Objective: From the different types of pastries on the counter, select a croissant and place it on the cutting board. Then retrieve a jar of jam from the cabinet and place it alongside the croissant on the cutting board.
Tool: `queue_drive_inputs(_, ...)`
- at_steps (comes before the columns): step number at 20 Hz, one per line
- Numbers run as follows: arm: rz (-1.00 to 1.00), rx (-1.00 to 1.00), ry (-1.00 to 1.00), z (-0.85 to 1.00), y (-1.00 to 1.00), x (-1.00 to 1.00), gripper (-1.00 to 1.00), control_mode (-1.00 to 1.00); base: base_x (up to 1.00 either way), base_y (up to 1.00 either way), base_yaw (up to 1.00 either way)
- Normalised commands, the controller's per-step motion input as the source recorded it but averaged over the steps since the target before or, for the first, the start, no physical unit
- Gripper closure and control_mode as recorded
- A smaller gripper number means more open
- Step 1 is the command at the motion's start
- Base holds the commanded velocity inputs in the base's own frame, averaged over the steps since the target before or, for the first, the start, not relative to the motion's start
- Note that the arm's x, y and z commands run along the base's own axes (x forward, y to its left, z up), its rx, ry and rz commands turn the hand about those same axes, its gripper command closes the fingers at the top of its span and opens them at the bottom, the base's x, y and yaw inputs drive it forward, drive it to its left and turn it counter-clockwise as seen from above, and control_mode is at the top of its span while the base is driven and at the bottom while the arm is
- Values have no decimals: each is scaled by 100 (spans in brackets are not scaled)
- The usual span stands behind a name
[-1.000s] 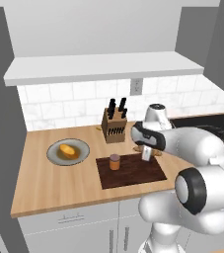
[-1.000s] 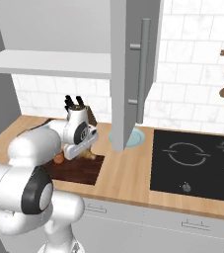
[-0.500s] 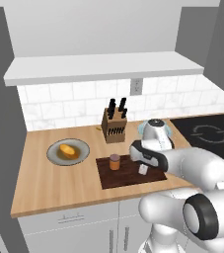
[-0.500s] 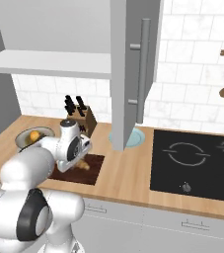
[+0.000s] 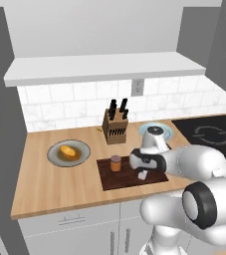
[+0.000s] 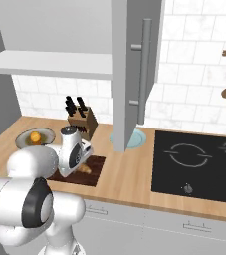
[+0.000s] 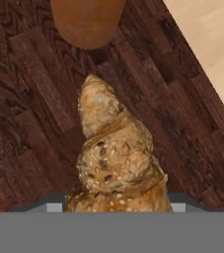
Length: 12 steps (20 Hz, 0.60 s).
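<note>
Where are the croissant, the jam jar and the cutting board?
croissant (image 7: 114, 163), hand view, its ridged middle.
jam jar (image 5: 115, 163), left base view, its orange-brown side.
cutting board (image 5: 110, 179), left base view, bare dark wood near its left front.

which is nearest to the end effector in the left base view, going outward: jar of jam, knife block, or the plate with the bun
1. jar of jam: on the cutting board, just left of the end effector.
2. knife block: behind the board, near the tiled wall.
3. plate with the bun: farthest, off to the left on the counter.
</note>
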Motion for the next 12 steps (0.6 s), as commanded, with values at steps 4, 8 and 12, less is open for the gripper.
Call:
queue_drive_inputs(4,0,-2,-6,-56,9,-4,100,-100,0,0,0)
queue_drive_inputs(8,0,0,-11,-41,1,-3,100,-100,0,0,0)
queue_drive_inputs(12,0,0,-2,-42,0,-2,-100,-100,0,0,0)
